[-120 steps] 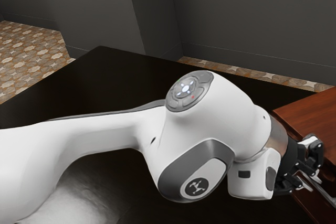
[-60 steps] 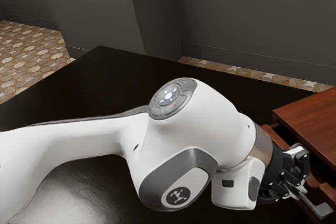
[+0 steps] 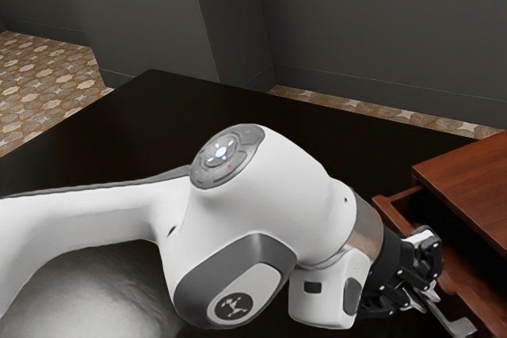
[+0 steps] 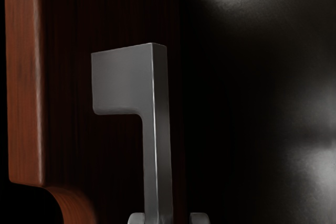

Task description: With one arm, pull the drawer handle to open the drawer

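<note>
A reddish-brown wooden cabinet stands at the exterior view's right edge. Its drawer sticks out toward the arm, with the inside partly exposed. My black gripper is low at the drawer's front, shut on the grey metal drawer handle. In the wrist view the handle is an L-shaped grey bar running from the drawer front down to my hand. Two pale fingertips sit on either side of the bar.
The cabinet rests on a dark, glossy tabletop. My bulky white arm crosses the front of the exterior view. Dark walls and a patterned floor lie beyond the table.
My arm has drawn back toward the exterior view's left and lower edge, taking the handle with it. The drawer has slid further out of the cabinet.
</note>
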